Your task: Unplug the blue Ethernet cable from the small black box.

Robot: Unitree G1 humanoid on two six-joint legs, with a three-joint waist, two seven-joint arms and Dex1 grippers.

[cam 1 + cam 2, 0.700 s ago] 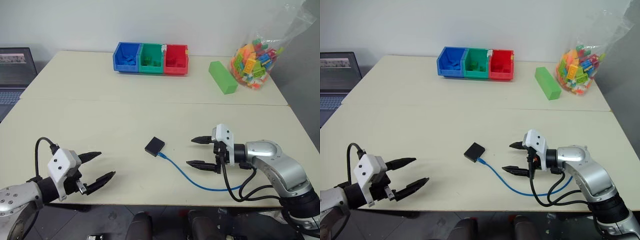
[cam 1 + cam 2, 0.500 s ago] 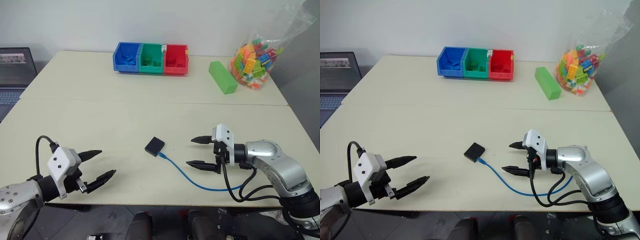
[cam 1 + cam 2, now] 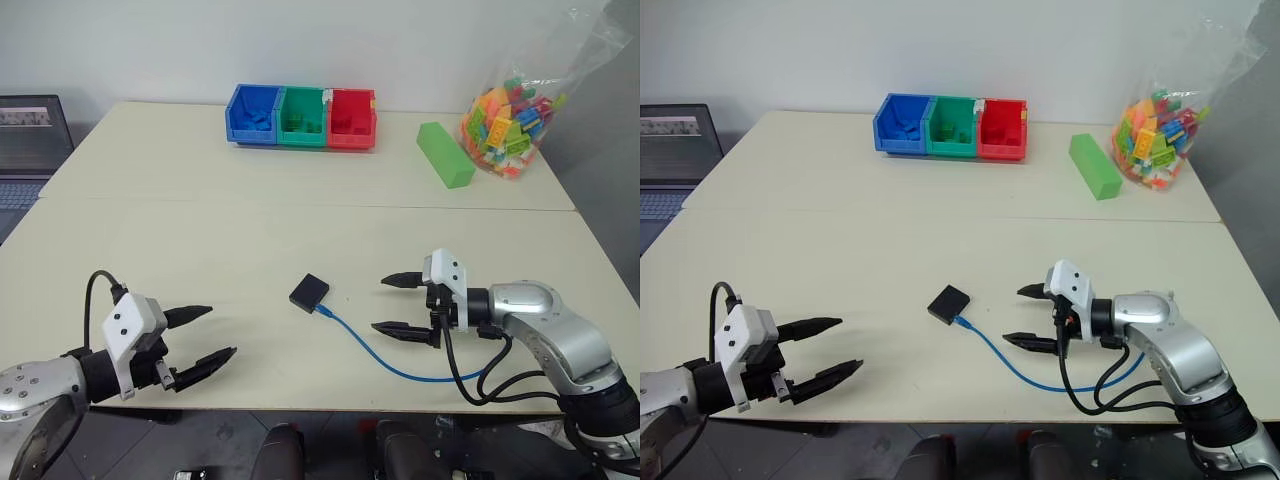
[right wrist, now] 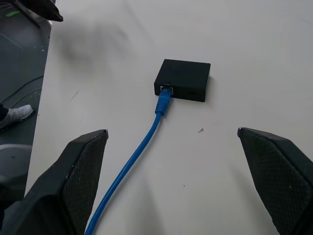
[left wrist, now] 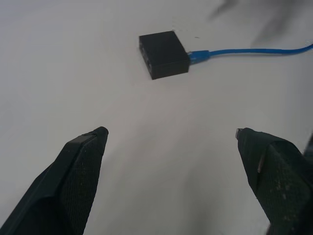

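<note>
The small black box (image 3: 310, 292) lies flat on the cream table, near the front middle. The blue Ethernet cable (image 3: 372, 352) is plugged into the box's side and curves to the right along the table toward my right arm. My right gripper (image 3: 400, 304) is open, a short way to the right of the box, pointing at it, with the cable passing under its fingers. My left gripper (image 3: 204, 336) is open at the front left, well apart from the box, also pointing toward it. In the right wrist view the plug (image 4: 163, 102) sits in the box's port (image 4: 167, 89).
Blue, green and red bins (image 3: 302, 117) stand at the back of the table. A green block (image 3: 444, 154) and a clear bag of coloured bricks (image 3: 512, 112) are at the back right. A laptop (image 3: 32, 135) sits off the table's left side.
My left gripper has shifted slightly to the right. The right gripper, box and cable have not moved.
</note>
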